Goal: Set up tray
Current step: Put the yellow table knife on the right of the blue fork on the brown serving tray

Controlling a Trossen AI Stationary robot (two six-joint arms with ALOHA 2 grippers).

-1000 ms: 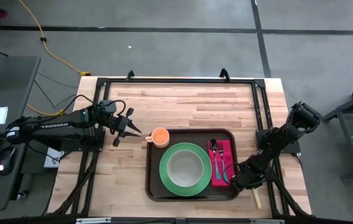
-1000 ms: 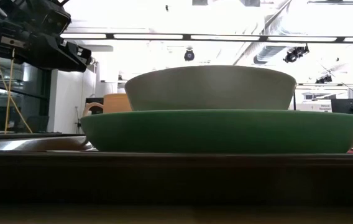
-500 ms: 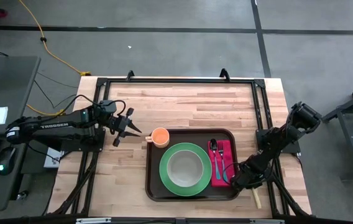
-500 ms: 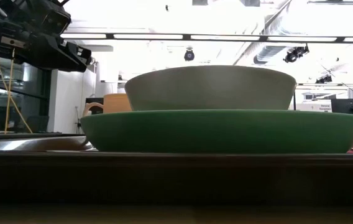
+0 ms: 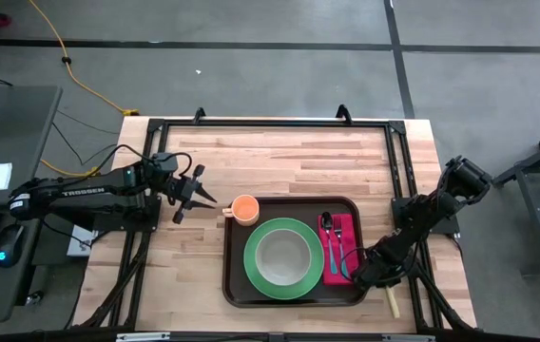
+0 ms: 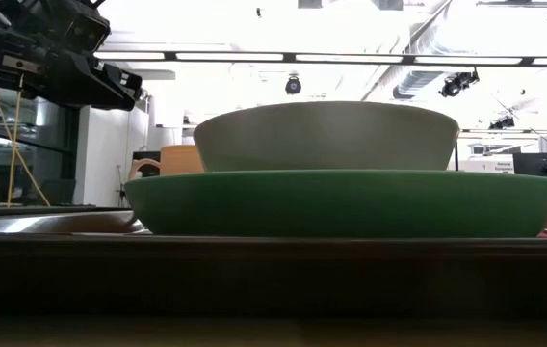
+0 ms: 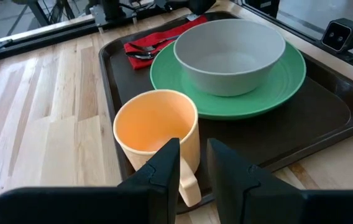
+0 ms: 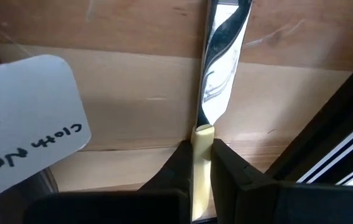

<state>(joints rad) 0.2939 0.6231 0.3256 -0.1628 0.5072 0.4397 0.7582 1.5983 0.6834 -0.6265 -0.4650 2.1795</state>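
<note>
The dark brown tray [image 5: 294, 285] lies on the wooden table. It carries a green plate [image 5: 284, 257] with a grey bowl [image 5: 283, 255], an orange cup [image 5: 243, 208] at its far left corner, and a red napkin [image 5: 338, 249] with a spoon. By the tray's near right corner my right gripper [image 5: 367, 277] is shut on a knife [image 5: 394, 304] with a cream handle. My left gripper [image 5: 203, 196] hangs above the table left of the cup, open by a narrow gap. Nothing is between its fingers [image 7: 164, 171]. My right gripper pinches the knife's cream handle [image 8: 202, 138] between its two fingers, at the end next to the blade [image 8: 221, 68]. The fingers slant steeply down from the table's right side. The handle's free end [image 5: 395, 306] sticks out toward the near edge. Whether the knife is off the wood, I cannot tell.
The black frame rails [image 5: 251, 124] run around the table's edges, one close beside the knife [image 8: 338, 137]. A white label [image 8: 27, 118] shows beside my right gripper. Bare wood lies far of the tray [image 5: 289, 161].
</note>
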